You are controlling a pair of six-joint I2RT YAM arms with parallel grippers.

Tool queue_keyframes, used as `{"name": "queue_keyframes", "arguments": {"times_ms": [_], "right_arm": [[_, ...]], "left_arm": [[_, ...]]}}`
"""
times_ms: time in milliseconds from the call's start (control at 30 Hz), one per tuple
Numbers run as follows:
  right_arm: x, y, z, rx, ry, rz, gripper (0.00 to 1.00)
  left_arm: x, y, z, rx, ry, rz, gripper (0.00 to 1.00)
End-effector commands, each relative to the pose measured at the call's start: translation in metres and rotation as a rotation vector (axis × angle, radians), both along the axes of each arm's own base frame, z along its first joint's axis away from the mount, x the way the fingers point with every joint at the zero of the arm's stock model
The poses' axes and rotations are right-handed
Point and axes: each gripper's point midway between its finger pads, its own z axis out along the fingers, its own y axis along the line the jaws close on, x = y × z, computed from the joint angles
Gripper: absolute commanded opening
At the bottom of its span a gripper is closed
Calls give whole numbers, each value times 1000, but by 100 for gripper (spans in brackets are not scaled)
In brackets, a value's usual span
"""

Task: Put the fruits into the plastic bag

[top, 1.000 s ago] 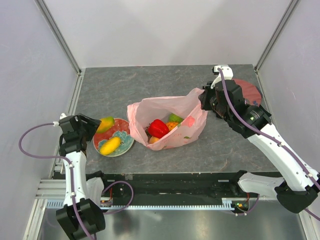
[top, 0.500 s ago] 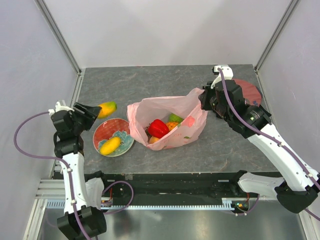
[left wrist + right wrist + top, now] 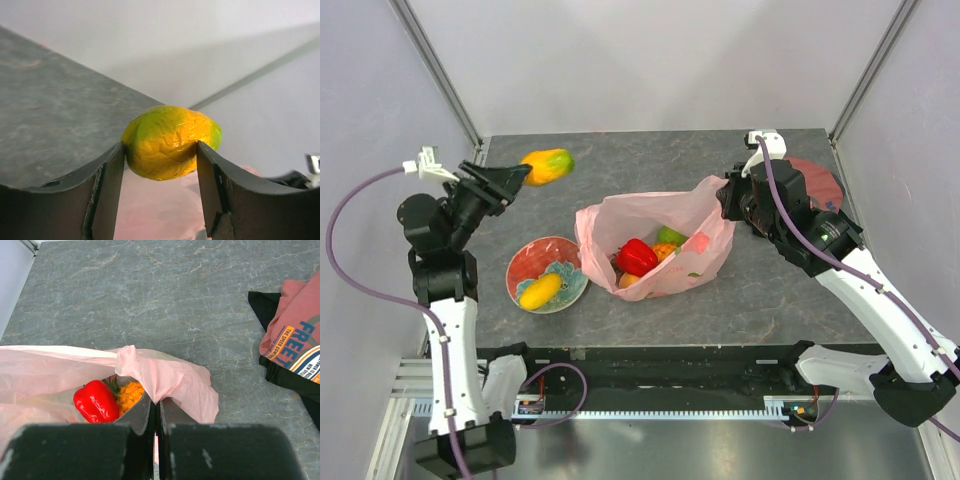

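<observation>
Lit bright & even, diffuse; couldn't tell source. Cast only faint, soft shadows on table (image 3: 620,170). Caught mild glare off metal sheet (image 3: 650,440) at bottom of top view. Showed mango (image 3: 170,142) sharp in left wrist cam, bkgd blurred. Rendered fingers (image 3: 65,450) dark & soft in right wrist cam.

The right gripper (image 3: 156,410) holds its two dark fingers pressed flat together on a fold of the pale-pink plastic bag (image 3: 167,380) at its rim, and the bag's mouth gapes open beside the pinched fold. Inside the bag lie a shiny red pepper (image 3: 96,401) and, touching it on the side nearer the fold, an orange pineapple piece (image 3: 130,394) with a bit of green leaf showing. Well apart from the bag, off to its right in this view, a folded dark-red T-shirt (image 3: 295,347) with printed lettering lies on the grey, stone-patterned table (image 3: 165,295).
</observation>
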Motion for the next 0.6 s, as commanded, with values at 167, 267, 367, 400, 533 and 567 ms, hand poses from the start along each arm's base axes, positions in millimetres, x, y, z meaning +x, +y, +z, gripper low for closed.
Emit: {"name": "queue_keyframes", "arguments": {"times_ms": [167, 267, 367, 400, 533, 567], "right_arm": [[-1, 2, 17, 57, -38, 6, 0], [-1, 1, 17, 60, -39, -1, 0], [-2, 1, 17, 62, -38, 0, 0], [-1, 2, 18, 65, -38, 1, 0], [-2, 2, 18, 68, -38, 0, 0], [-2, 1, 18, 66, -35, -1, 0]], "left_arm": [[-15, -118, 84, 194, -243, -313, 33], [-22, -149, 86, 266, -268, -388, 33], [-19, -170, 69, 322, -223, -428, 32], [-12, -170, 62, 330, -193, -389, 31], [-3, -183, 24, 394, -110, -373, 32], [-6, -188, 17, 406, -99, -383, 32]]}}
